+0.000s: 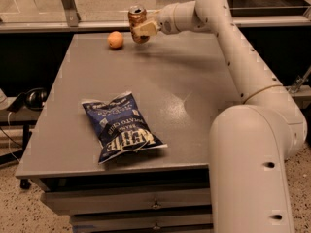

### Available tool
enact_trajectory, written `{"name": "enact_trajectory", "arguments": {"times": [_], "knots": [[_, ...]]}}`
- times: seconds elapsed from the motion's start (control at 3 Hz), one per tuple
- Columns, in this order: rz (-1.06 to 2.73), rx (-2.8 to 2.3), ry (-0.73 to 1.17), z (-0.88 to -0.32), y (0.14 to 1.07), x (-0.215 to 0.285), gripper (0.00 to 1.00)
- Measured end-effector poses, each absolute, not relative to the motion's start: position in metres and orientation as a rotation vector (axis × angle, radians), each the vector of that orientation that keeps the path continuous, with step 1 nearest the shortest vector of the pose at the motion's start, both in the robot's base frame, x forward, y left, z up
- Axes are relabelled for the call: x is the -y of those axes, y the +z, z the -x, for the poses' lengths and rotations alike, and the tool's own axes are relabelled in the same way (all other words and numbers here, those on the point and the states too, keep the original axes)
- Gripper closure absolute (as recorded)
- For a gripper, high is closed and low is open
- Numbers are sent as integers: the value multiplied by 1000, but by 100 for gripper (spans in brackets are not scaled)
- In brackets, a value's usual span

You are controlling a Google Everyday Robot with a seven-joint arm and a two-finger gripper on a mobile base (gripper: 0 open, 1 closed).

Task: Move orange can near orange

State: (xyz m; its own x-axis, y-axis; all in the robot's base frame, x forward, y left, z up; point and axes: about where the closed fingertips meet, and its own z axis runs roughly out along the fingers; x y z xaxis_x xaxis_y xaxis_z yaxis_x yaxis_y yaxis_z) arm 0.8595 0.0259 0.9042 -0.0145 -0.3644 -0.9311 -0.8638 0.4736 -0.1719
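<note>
Gripper: your gripper (142, 30) is opening around the can (136, 15), upright and off the table (194, 110) at its far end.
Can: just right of the orange (115, 39), not touching it.
Risk: set down too far left and you likely knock the orange, which would roll.
Risk: let go while high and the can may topple.
Edges: the far edge lies close behind both, and a nudged orange could drop off.
Room: open top to the right and nearer; the bag (121, 128) is well apart.
</note>
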Motion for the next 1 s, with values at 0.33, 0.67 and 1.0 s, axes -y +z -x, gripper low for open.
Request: {"name": "enact_trajectory", "arguments": {"times": [0.33,0.67,1.0], "knots": [[1092,-1618,568,-860,897,-29,57],[1093,-1626,576,-859,894,-30,36],[1092,-1634,588,-858,889,-32,11]]}}
